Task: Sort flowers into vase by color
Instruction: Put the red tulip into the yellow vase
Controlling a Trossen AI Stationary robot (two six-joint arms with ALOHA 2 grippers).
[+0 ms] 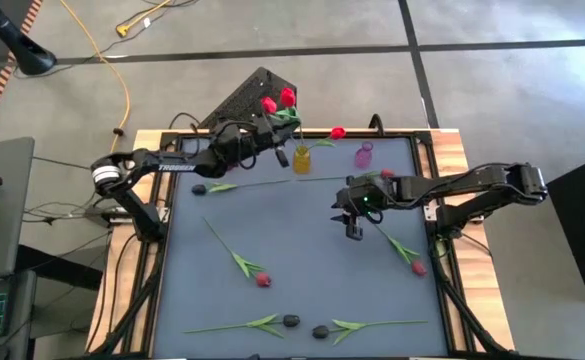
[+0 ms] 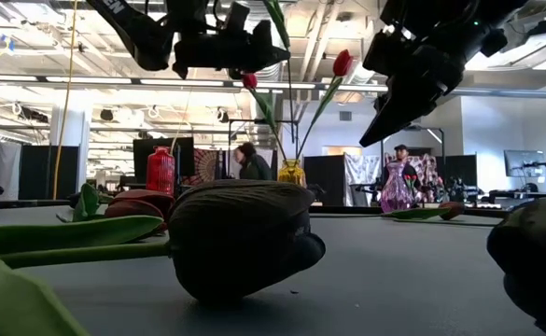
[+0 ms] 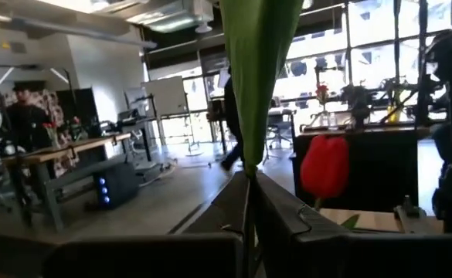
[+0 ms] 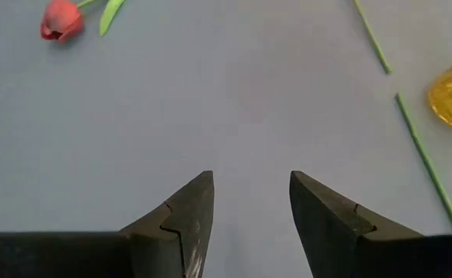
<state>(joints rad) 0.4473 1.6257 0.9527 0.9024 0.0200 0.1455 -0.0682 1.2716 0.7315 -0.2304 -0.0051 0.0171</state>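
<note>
My left gripper (image 1: 275, 140) (image 3: 249, 197) stands just above the yellow vase (image 1: 301, 160) (image 2: 291, 173) at the table's far edge, shut on a tulip's green stem. Red tulips (image 1: 269, 104) (image 1: 288, 97) rise over that vase, and another red one (image 1: 338, 132) (image 2: 343, 63) leans right. My right gripper (image 1: 354, 228) (image 4: 250, 181) hangs open over bare mat mid-table, touching nothing. Lying flat on the mat are a dark tulip (image 1: 200, 189), a red one (image 1: 262, 280), two dark ones (image 1: 290, 320) (image 1: 320, 331) and a red one (image 1: 417, 268). My left gripper pinches the tulip's thin green stem (image 3: 248, 185) between its two fingers, coming level from the table's left, fingers across the stem. The stem stands upright, its leaf (image 3: 256, 62) rising above the fingers. Its lower part (image 2: 289, 121) runs down toward the yellow vase's mouth.
A purple vase (image 1: 363, 154) (image 2: 399, 191) stands right of the yellow one. A black slanted board (image 1: 247, 95) sits just beyond the far edge. Black rails (image 1: 452, 150) frame the mat. A person (image 2: 249, 161) stands in the room behind.
</note>
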